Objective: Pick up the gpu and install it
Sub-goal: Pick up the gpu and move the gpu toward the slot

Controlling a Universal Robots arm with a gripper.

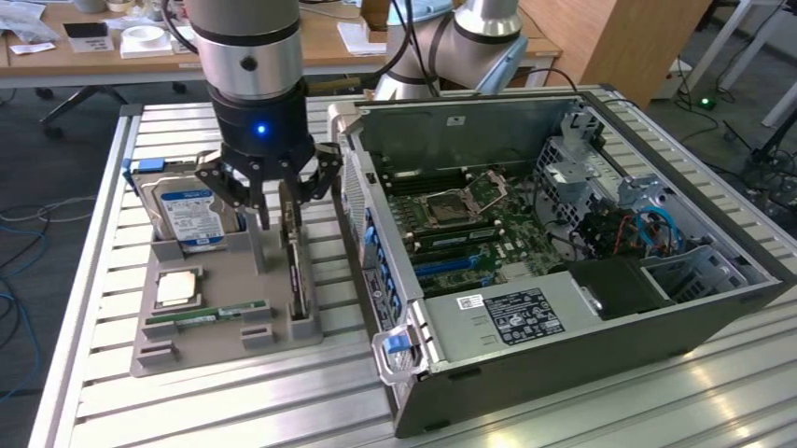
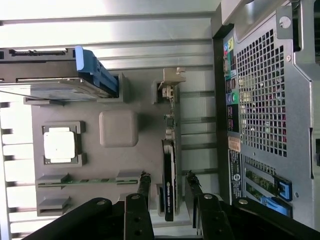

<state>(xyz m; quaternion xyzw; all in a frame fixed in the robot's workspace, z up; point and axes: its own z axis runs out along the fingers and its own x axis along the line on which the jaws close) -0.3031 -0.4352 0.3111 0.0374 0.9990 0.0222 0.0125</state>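
Open and empty, the black gripper (image 1: pixel 284 211) on the silver arm hangs directly above the gpu (image 1: pixel 297 280), a thin dark expansion card that stands on its long edge in a slot of the flat grey plastic holder tray (image 1: pixel 218 353). In the wrist view one of the fingers (image 2: pixel 144 189) is on each side of the card, with a narrow gap visible between each finger and the card, so nothing is gripped. The card is on the side of the tray that is nearest to the large dark grey computer case (image 1: pixel 648 308), which lies open on its side at the exterior view's right, and its green motherboard (image 1: pixel 461 233) is exposed. On the same tray, a silver hard drive with a blue label (image 1: pixel 187 215) stands upright at the far end, a square silver processor chip (image 1: pixel 174 287) lies flat in its own pocket, and a slim green memory stick (image 1: pixel 205 318) lies near the front edge. Tray and case both rest on a slatted aluminium table (image 1: pixel 249 411).
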